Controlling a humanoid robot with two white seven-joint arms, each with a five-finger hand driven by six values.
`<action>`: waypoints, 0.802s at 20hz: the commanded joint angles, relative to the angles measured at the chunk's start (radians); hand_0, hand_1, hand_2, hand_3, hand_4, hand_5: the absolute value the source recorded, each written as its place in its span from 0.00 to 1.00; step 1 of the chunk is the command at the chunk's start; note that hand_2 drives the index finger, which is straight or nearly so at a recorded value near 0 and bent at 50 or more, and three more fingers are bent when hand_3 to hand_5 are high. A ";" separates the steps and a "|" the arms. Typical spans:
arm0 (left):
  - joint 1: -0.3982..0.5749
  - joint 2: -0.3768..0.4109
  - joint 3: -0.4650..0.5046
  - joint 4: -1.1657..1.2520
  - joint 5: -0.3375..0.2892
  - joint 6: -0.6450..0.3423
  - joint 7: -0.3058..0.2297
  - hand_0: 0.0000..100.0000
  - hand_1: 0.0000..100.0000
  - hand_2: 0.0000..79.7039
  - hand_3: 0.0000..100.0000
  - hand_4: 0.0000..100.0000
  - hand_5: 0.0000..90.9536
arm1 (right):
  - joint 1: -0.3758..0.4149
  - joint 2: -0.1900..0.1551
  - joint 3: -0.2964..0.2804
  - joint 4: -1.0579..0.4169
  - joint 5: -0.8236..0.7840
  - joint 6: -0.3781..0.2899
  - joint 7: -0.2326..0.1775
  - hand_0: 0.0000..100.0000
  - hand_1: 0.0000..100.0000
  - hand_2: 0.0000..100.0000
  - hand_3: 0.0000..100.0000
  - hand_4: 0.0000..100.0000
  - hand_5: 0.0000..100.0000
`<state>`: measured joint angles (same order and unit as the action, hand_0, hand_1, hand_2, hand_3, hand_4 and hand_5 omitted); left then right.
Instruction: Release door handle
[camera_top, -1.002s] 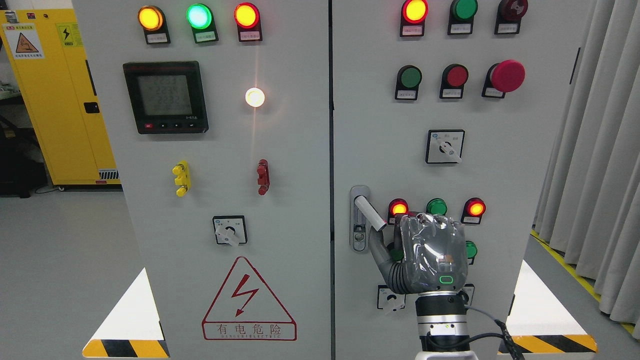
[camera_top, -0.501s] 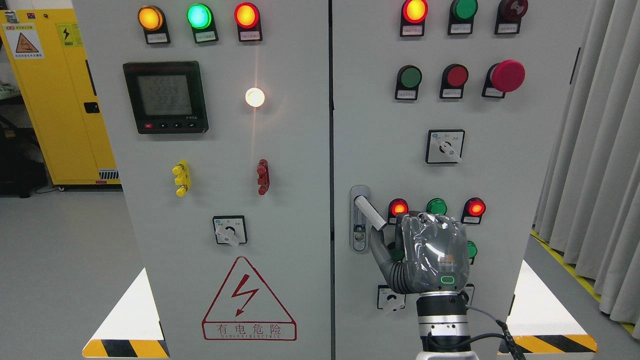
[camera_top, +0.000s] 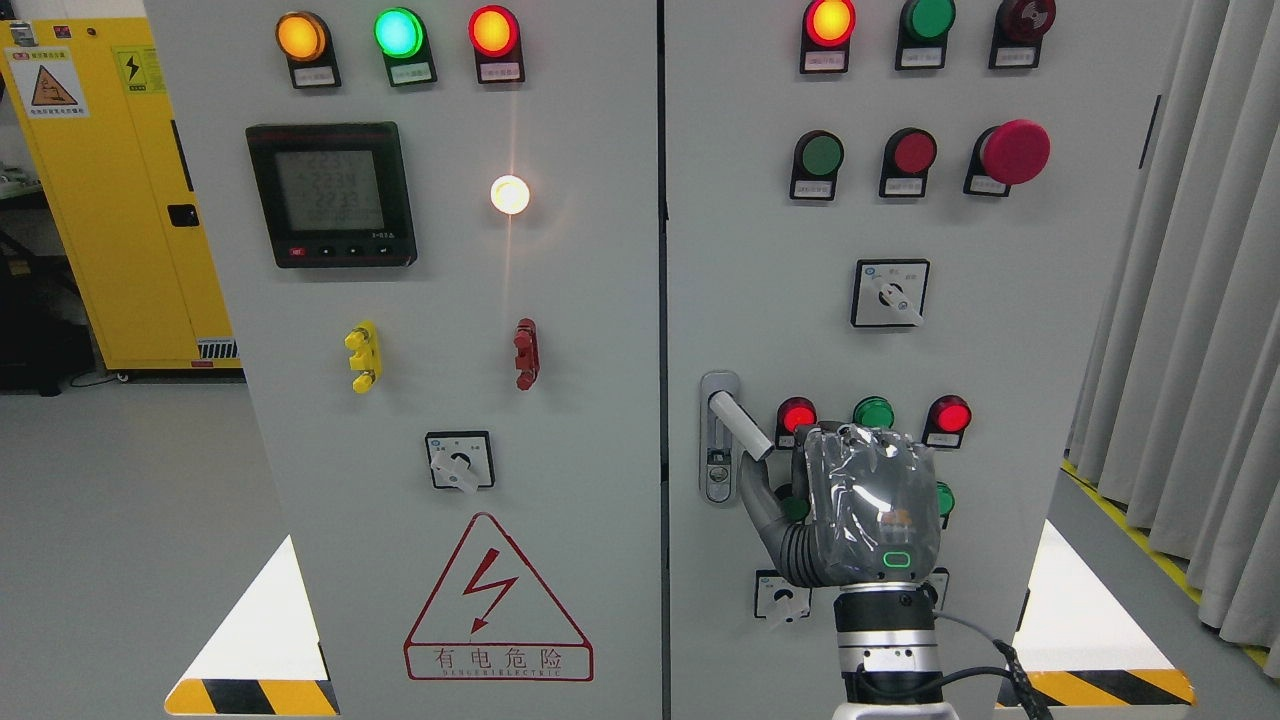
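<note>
Since the short white cylindrical door handle (camera_top: 741, 426) juts free from its grey lock plate, lower centre-right of the frame, the release looks under way; the grey plastic-wrapped right hand (camera_top: 862, 515) just below-right grasps nothing, thumb near the handle's tip; next, turn the handle.

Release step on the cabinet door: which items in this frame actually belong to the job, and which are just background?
Job:
door handle, angled out from its lock plate
right robot hand, just right of the handle, thumb below its tip; contact unclear

Background:
lamps
meter
emergency stop
selector switch
yellow cabinet
curtain
</note>
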<state>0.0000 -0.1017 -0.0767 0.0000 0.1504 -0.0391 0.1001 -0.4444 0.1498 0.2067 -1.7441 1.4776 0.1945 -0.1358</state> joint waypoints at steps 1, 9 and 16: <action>0.017 0.000 0.000 -0.015 0.000 0.001 0.000 0.12 0.56 0.00 0.00 0.00 0.00 | 0.001 0.001 -0.001 -0.002 0.000 0.000 0.001 0.57 0.40 0.90 1.00 1.00 1.00; 0.017 -0.001 0.000 -0.015 0.000 0.001 0.000 0.12 0.56 0.00 0.00 0.00 0.00 | 0.001 -0.001 -0.013 -0.002 -0.002 0.000 0.002 0.61 0.40 0.90 1.00 1.00 1.00; 0.017 0.000 0.000 -0.015 0.000 0.001 0.000 0.12 0.56 0.00 0.00 0.00 0.00 | 0.000 -0.001 -0.013 -0.002 0.000 0.000 0.002 0.63 0.40 0.90 1.00 1.00 1.00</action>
<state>0.0000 -0.1021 -0.0767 0.0000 0.1506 -0.0391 0.1001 -0.4434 0.1492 0.1970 -1.7454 1.4759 0.1944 -0.1348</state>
